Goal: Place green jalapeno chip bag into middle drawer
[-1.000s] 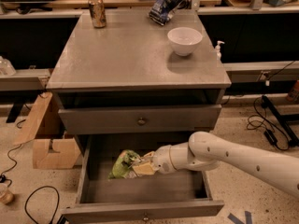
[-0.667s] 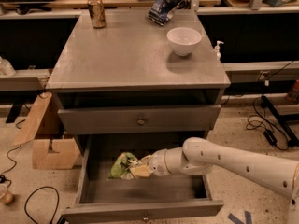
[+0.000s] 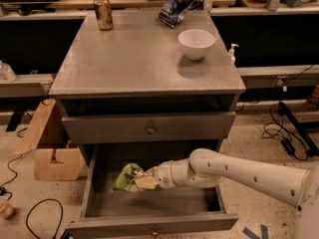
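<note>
The green jalapeno chip bag [image 3: 126, 177] is a crumpled bright-green bag with a pale patch, inside the open middle drawer [image 3: 149, 220] toward its left side. My gripper [image 3: 144, 181] reaches into the drawer from the right on a white arm and is opening at the bag's right end. The bag sits low in the drawer; whether it rests on the drawer floor I cannot tell. The upper knobbed drawer [image 3: 149, 128] is closed above.
On the cabinet top [image 3: 139, 59] stand a white bowl [image 3: 196, 43], a can [image 3: 103, 13] and a dark blue chip bag [image 3: 175, 5]. A cardboard box [image 3: 47, 148] sits on the floor at left. Cables lie on the floor on both sides.
The gripper with the green bag has moved slightly left and deeper into the drawer; the arm has lowered a little.
</note>
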You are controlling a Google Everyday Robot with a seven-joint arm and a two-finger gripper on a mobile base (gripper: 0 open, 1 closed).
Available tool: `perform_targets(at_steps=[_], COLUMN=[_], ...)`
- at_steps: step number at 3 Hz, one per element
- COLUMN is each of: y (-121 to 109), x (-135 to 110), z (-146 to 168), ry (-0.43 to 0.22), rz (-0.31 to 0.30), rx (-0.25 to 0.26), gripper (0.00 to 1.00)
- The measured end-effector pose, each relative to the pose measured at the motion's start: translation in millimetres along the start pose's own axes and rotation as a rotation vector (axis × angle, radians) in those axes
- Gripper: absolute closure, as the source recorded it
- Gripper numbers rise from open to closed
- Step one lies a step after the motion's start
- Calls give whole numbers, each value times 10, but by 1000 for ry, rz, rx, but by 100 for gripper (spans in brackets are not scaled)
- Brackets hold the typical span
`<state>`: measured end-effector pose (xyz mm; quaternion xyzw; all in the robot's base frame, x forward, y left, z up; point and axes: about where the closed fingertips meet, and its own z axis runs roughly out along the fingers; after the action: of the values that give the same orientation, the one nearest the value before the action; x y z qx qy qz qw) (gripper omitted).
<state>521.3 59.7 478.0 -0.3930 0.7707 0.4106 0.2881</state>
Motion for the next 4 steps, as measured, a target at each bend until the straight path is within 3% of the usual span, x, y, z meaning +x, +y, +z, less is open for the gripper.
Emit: perform_targets(at_steps=[3,4], y=[39,45], x=[-1,-1], z=[52,58], ry=[3,3], rz=[-1,-2], rx=[-11,-13], gripper=[4,0])
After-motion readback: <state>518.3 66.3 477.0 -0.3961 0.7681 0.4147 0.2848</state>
